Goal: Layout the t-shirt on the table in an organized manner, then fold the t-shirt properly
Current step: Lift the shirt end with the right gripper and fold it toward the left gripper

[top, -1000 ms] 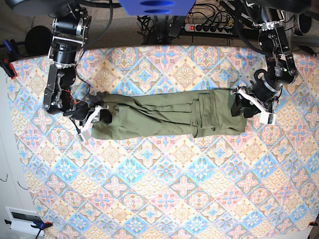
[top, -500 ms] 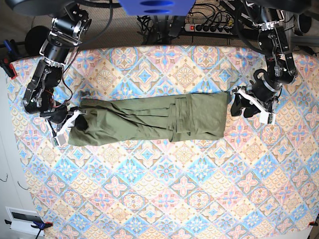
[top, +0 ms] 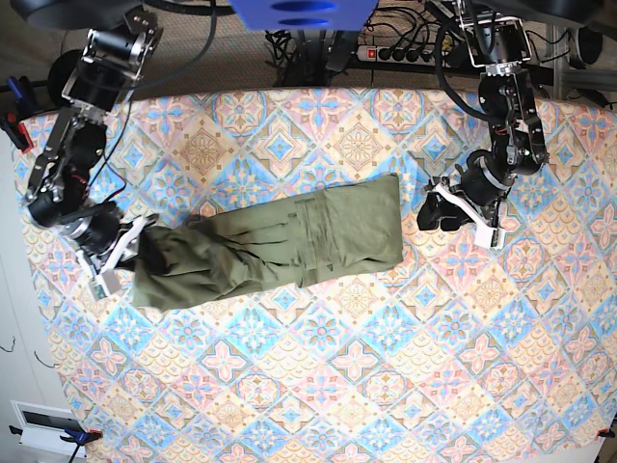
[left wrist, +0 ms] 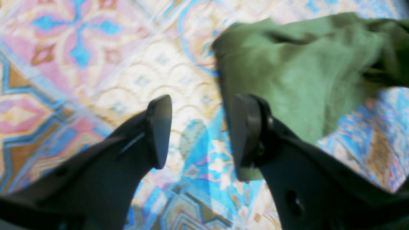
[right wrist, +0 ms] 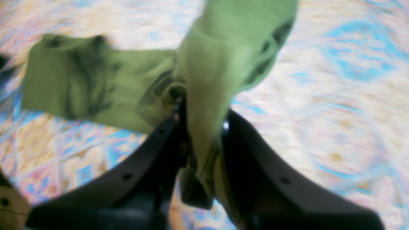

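Clearly the shirt (top: 270,251) is soft and limp; my right gripper (right wrist: 199,127) pinches its end, left gripper (left wrist: 199,131) stands released, so I would take hems

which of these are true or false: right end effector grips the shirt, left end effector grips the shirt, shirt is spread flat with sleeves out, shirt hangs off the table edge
1. The right end effector grips the shirt. True.
2. The left end effector grips the shirt. False: its jaws stand open over the table, beside the shirt's edge.
3. The shirt is spread flat with sleeves out. False: it lies as a long, narrow, wrinkled band.
4. The shirt hangs off the table edge. False: it lies wholly on the table.
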You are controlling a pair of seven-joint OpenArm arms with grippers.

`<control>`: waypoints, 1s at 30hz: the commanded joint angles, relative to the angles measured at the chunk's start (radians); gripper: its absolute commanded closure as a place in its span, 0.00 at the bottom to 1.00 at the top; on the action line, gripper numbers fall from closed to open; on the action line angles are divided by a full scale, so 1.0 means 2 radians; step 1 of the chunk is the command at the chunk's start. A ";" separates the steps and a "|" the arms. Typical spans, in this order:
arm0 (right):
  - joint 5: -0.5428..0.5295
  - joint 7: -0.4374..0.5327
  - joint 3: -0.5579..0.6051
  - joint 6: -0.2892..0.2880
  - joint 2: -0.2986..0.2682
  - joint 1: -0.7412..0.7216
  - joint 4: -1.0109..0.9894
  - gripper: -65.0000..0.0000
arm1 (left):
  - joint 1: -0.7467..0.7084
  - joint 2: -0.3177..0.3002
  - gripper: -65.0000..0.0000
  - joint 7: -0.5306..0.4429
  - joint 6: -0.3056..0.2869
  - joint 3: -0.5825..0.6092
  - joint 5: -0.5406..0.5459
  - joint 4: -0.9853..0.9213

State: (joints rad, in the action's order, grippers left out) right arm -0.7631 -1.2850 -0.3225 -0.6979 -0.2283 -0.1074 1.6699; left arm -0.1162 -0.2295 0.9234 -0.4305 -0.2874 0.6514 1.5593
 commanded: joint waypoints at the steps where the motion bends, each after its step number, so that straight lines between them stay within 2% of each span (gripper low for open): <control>1: -0.011 0.011 0.009 0.000 0.013 -0.008 0.008 0.99 | 0.009 -0.004 0.54 -0.011 -0.002 -0.002 0.008 0.008; 6: -0.011 0.011 0.056 0.000 0.075 -0.009 0.008 0.99 | 0.025 -0.005 0.54 -0.012 -0.001 0.018 0.007 -0.017; 12: -0.010 0.018 0.119 0.000 0.134 -0.013 0.002 0.99 | 0.044 -0.004 0.54 -0.012 -0.001 0.023 0.007 -0.054; 17: -0.002 0.018 0.164 0.000 0.142 -0.048 -0.002 0.99 | 0.055 0.006 0.54 -0.014 -0.001 0.039 -0.004 -0.075; 19: 0.011 0.018 0.186 0.000 0.149 -0.057 -0.004 0.99 | 0.058 0.008 0.54 -0.031 -0.001 0.054 -0.021 -0.077; 21: 0.043 0.019 0.216 0.000 0.158 -0.068 -0.013 0.99 | 0.060 0.018 0.54 -0.047 -0.001 0.069 -0.039 -0.079; 25: 0.113 0.033 0.281 0.000 0.165 -0.084 -0.042 0.99 | 0.060 0.032 0.54 -0.049 -0.001 0.073 -0.057 -0.079; 30: 0.146 0.044 0.363 0.000 0.165 -0.089 -0.081 0.99 | 0.061 0.034 0.54 -0.050 -0.001 0.074 -0.054 -0.080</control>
State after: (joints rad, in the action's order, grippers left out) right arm -0.4438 -1.2217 0.4011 -0.6945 0.0925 -0.2642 1.4910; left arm -0.0113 -0.1604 0.8440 -0.4240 -0.1398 0.5270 1.3872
